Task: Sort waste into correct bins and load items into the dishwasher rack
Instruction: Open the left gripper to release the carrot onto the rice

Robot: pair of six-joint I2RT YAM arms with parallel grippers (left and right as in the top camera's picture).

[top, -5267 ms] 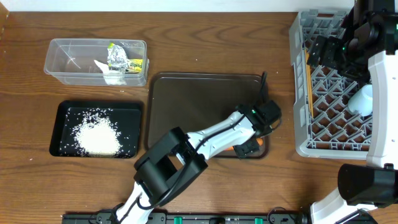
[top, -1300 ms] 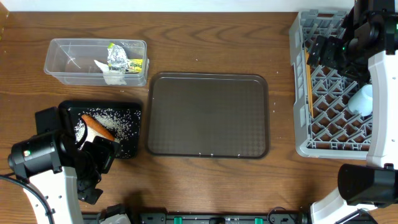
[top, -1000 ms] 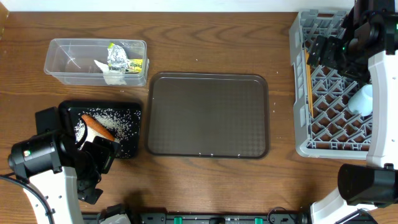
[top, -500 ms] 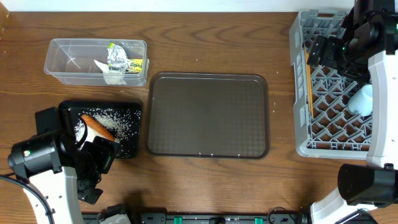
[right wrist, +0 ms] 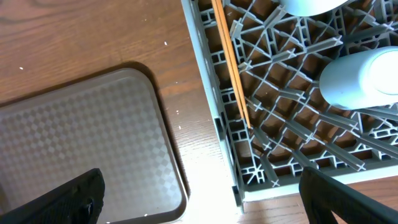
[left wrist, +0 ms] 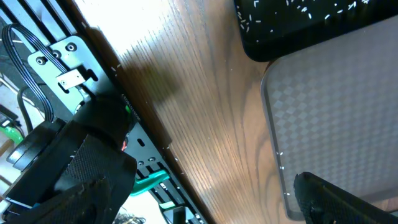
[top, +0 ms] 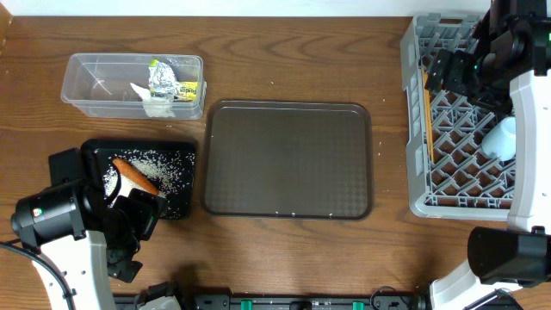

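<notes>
Retreat looks to us like the step in hand. The carrot [top: 133, 176] lies among the rice [top: 170, 162] in the black tray [top: 89, 148], the brown tray [top: 288, 159] is bare, and neither arm holds anything.

The left fingers [left wrist: 339, 200] are spread wide and empty. They hang well above the tabletop [top: 284, 258], near the black tray's corner on the side of the brown tray. The right fingers [right wrist: 62, 199] are just as wide and empty, above the left wall of the rack [right wrist: 214, 112].

To do the retreat well, we would keep the left arm high while swinging it, so that no finger catches the black tray's rim and spills grains. We would raise the right arm clear of the pegs without brushing the chopsticks [right wrist: 231, 68], which lie along the rack's left side.

Our count:
- **Black tray:** one carrot, and rice grains beyond counting.
- **Tub [top: 86, 86]:** one foil ball [top: 161, 77], one wrapper [top: 185, 88] and one tissue [top: 151, 102], all bunched at its right end.
- **Bins and carriers:** two bins, one brown tray and one rack.
- **Rack:** one cup [right wrist: 360, 81] and the edge of one bowl [right wrist: 311, 5]. The chopsticks show as two thin lines side by side, so we can tell there is a pair.
- **Plate:** we cannot find it, since the right arm covers much of the rack from overhead.
</notes>
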